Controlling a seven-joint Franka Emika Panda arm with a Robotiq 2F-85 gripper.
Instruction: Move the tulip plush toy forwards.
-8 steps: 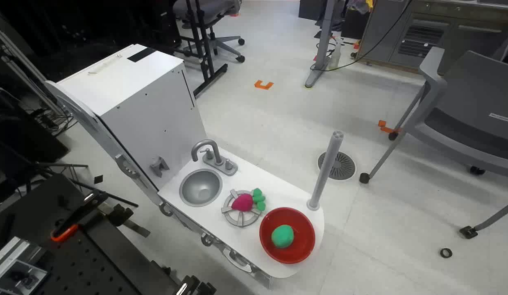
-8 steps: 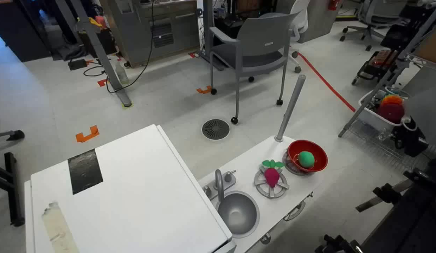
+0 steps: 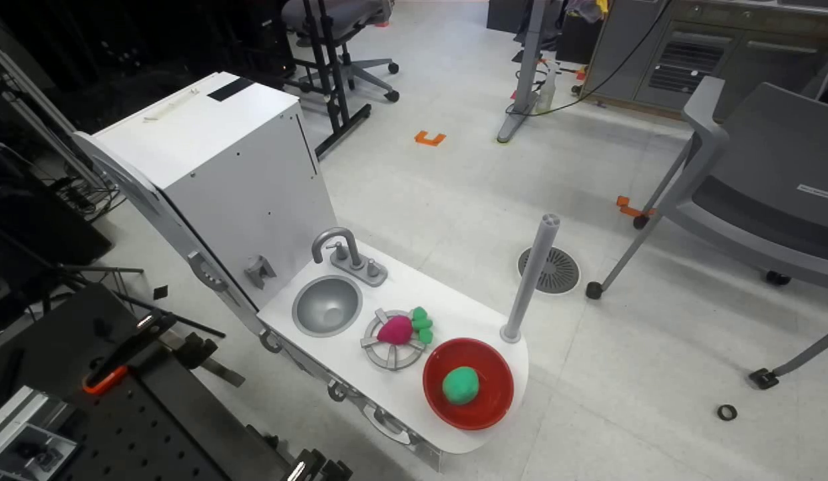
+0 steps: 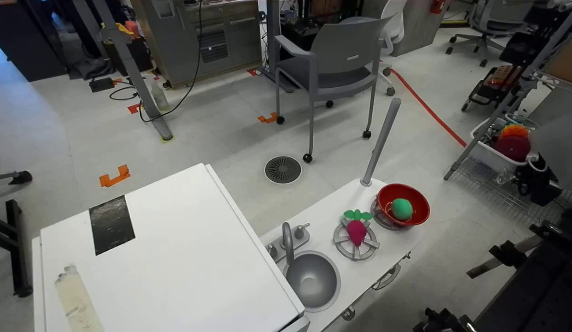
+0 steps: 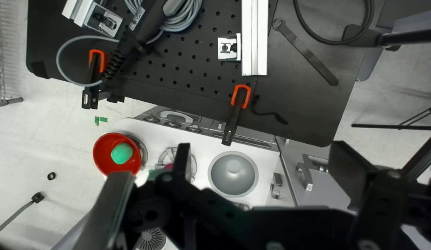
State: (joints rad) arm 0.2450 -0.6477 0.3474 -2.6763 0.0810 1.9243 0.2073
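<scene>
The tulip plush toy lies on its side on a grey toy burner in both exterior views [image 3: 395,330] [image 4: 357,232]. It has a magenta head and green leaves, and the leaves point towards the red bowl. In the wrist view the toy [image 5: 168,166] is mostly hidden behind one finger; only bits of magenta and green show. My gripper [image 5: 262,147] is open with nothing between its fingers. It is high above the toy kitchen, with the sink and counter seen between the fingers. The gripper is outside both exterior views.
A red bowl [image 3: 477,354] with a green ball [image 3: 461,385] stands beside the burner. A grey sink [image 3: 320,304] and faucet [image 3: 347,244] are on its opposite side. An upright grey post [image 3: 534,277] rises at the counter's corner. A tall white cabinet [image 4: 175,249] adjoins the sink.
</scene>
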